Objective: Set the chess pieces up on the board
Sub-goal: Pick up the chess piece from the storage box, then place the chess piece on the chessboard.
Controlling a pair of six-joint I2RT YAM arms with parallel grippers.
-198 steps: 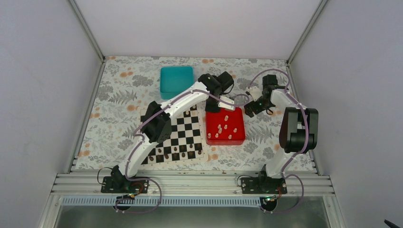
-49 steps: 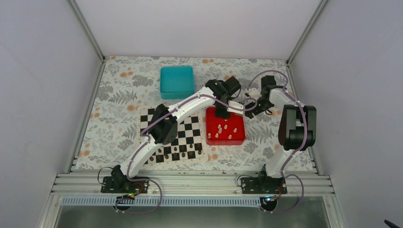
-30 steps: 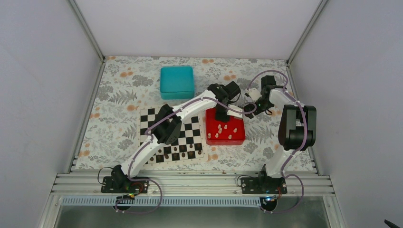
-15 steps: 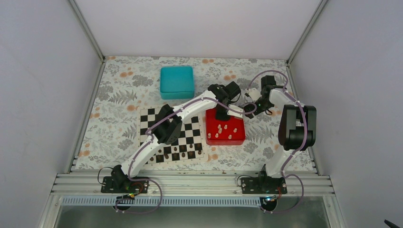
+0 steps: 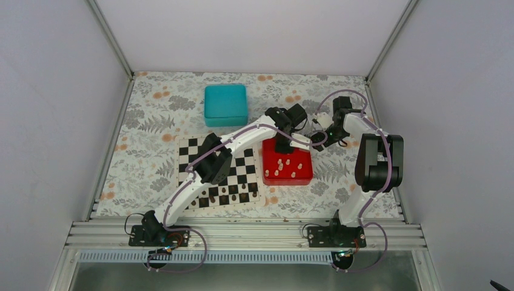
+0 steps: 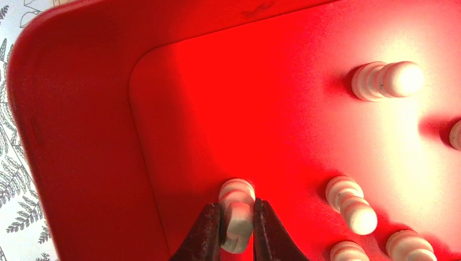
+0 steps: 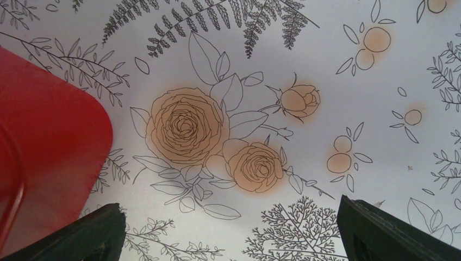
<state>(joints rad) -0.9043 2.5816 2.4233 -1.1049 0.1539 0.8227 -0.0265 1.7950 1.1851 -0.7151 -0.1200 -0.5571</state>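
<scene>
The left gripper is pinched narrow on one small cream chess piece in the glossy red square tray, right of the counter's middle. The fingertips catch it toward one end, so it may swivel or slip on lifting. The tray wall is close on one side and other cream pieces are near on the other. The right gripper, spread wide, hovers off the tray's far corner. The black-and-white checkered board lies toward the near edge
</scene>
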